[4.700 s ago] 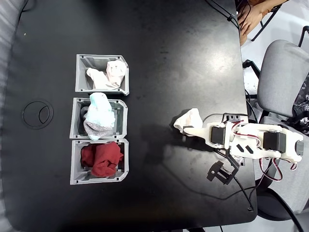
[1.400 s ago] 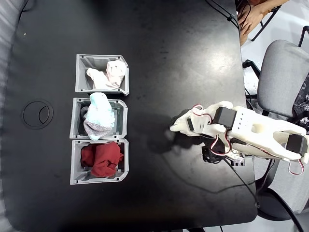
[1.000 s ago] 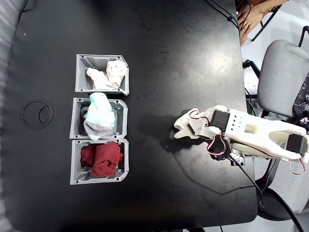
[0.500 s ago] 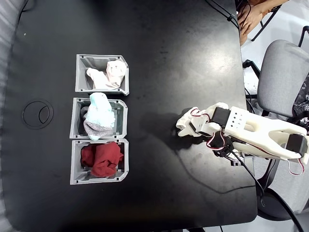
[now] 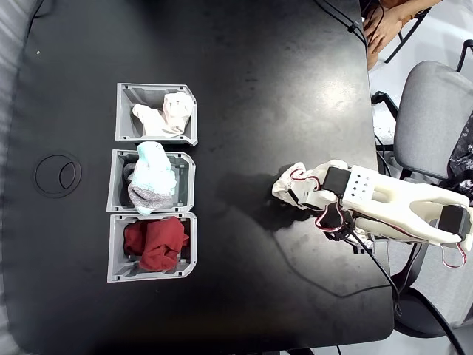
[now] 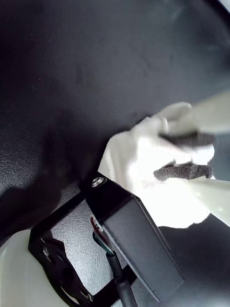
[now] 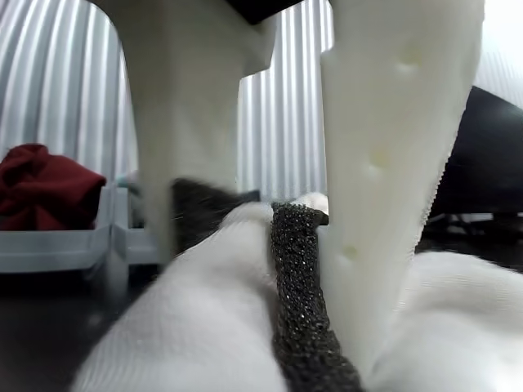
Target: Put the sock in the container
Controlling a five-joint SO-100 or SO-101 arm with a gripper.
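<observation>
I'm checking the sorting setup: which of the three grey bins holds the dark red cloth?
The bin lowest in the fixed view, holding the dark red cloth. The middle one holds pale blue-and-grey cloth, the top one whitish cloth.

White arm reaching left from the right edge of the table, gripper closed on a sock.

In the fixed view the arm lies nearly level, its base joint at the far right and its wrist with red and white wires just behind the gripper, which points nearly straight down. In the wrist view the two pale fingers come in from the right, their dark foam pads pressed into the cloth from either side. In the other view a finger with its dark pad stands sunk in the folds, the second finger just beside it.
</observation>
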